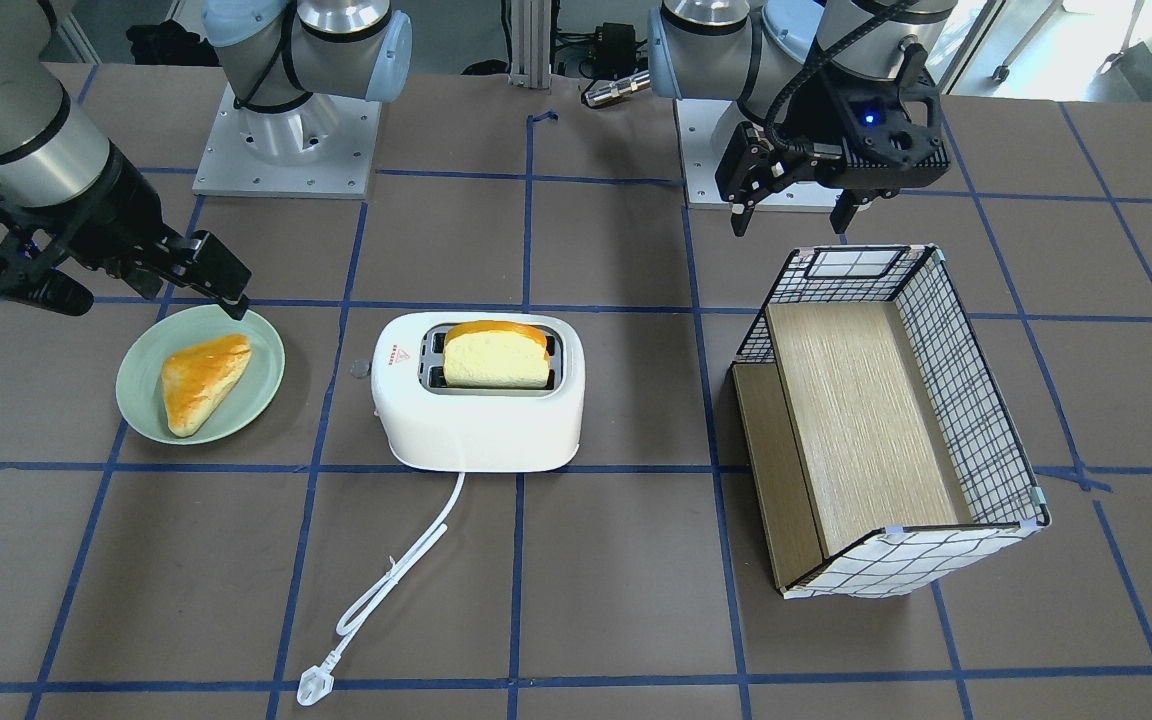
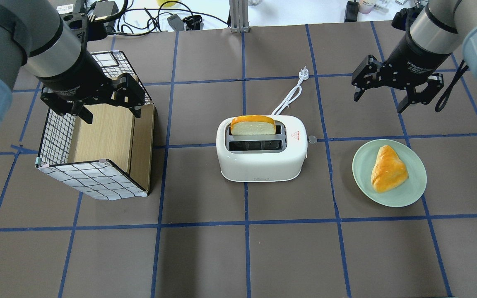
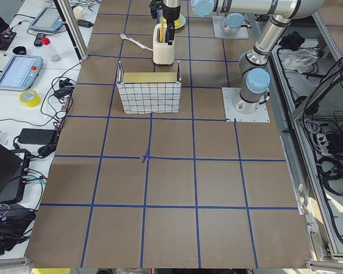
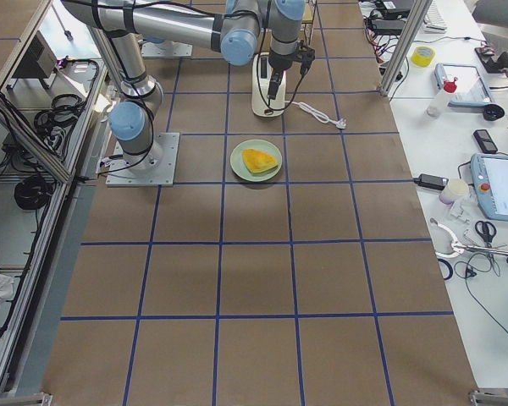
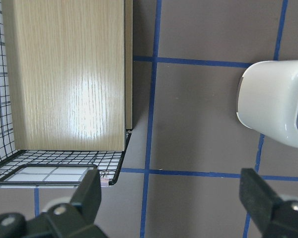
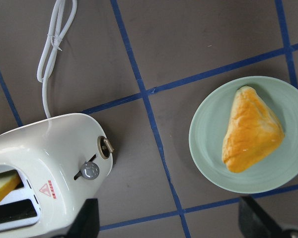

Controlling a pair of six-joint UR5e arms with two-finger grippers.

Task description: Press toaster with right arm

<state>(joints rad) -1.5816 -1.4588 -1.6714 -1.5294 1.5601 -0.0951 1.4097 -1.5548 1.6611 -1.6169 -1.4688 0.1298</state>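
The white toaster [image 1: 481, 420] stands mid-table, with a bread slice [image 1: 496, 360] sticking out of one slot. It also shows in the overhead view [image 2: 263, 165]. Its lever knob [image 6: 89, 171] is on the end that faces the plate. The white cord [image 1: 396, 575] trails away from it. My right gripper [image 2: 379, 104] is open and empty. It hovers beyond the green plate [image 2: 362, 165], well apart from the toaster. In the right wrist view the toaster [image 6: 44, 153] lies at the lower left. My left gripper [image 2: 112, 116] is open and empty above the basket [image 2: 93, 178].
The green plate [image 1: 136, 385] holds a golden pastry [image 1: 204, 380] beside the toaster's lever end. The wire basket [image 1: 966, 400] with wooden panels stands on the toaster's other side. The cord's plug [image 1: 314, 688] lies near the far table edge.
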